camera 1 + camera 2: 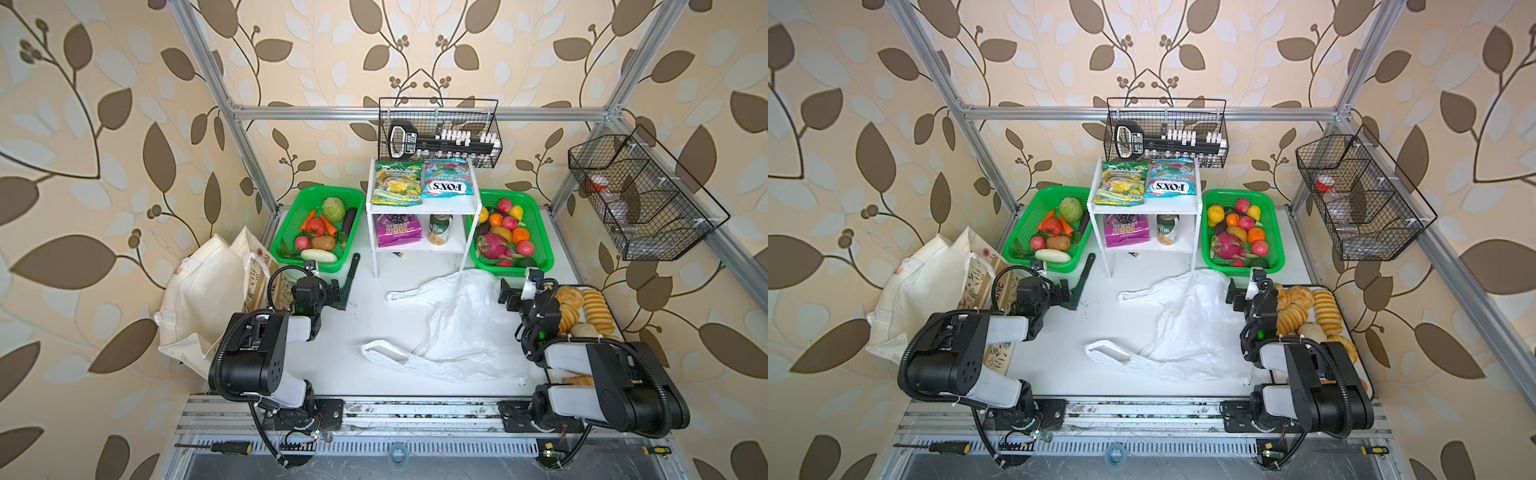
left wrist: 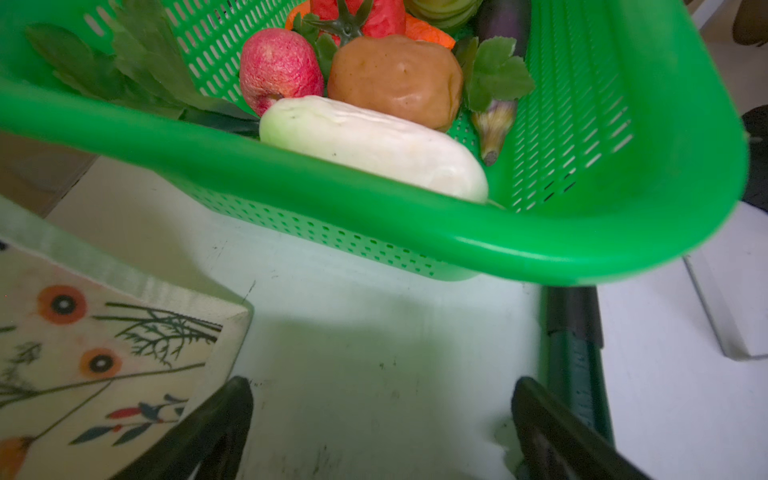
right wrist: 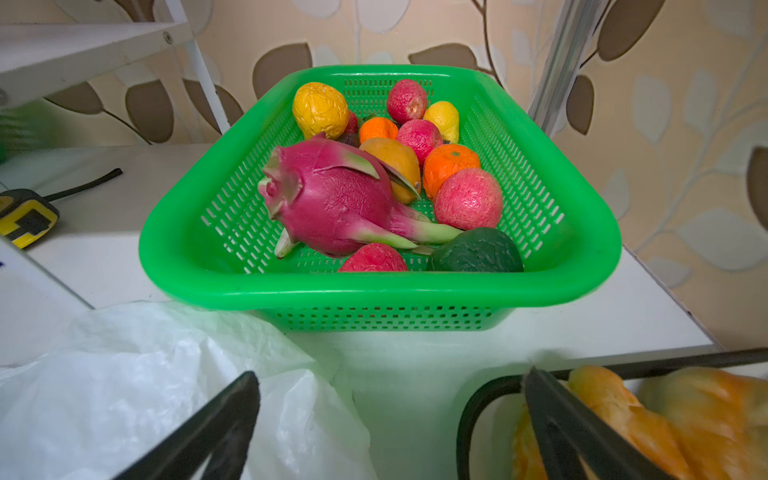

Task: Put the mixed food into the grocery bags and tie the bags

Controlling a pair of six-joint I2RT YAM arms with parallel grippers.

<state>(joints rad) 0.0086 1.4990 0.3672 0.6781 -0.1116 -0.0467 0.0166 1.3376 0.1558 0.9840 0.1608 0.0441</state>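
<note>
The thin white plastic grocery bag (image 1: 457,328) lies crumpled and flat mid-table. The cream canvas tote (image 1: 203,299) slumps at the left edge, and its printed side (image 2: 83,365) shows in the left wrist view. On the white shelf are the FOX'S packet (image 1: 446,178), the purple snack packet (image 1: 398,230) and the green-gold can (image 1: 439,228). The pink dragon fruit (image 3: 336,199) and yellow-orange toy fruits (image 3: 320,109) sit in the right green basket. My left gripper (image 2: 382,399) stands open and empty between tote and vegetable basket. My right gripper (image 3: 390,395) is open and empty, over the plastic bag's edge and the bread tray.
A green basket (image 1: 286,224) of toy vegetables stands back left, the fruit basket (image 1: 545,237) back right. The green-yellow snack packet (image 1: 397,183) lies on the shelf top. A tray of bread loaves (image 1: 590,311) is at the right edge. A dark green tool lies beside my left gripper.
</note>
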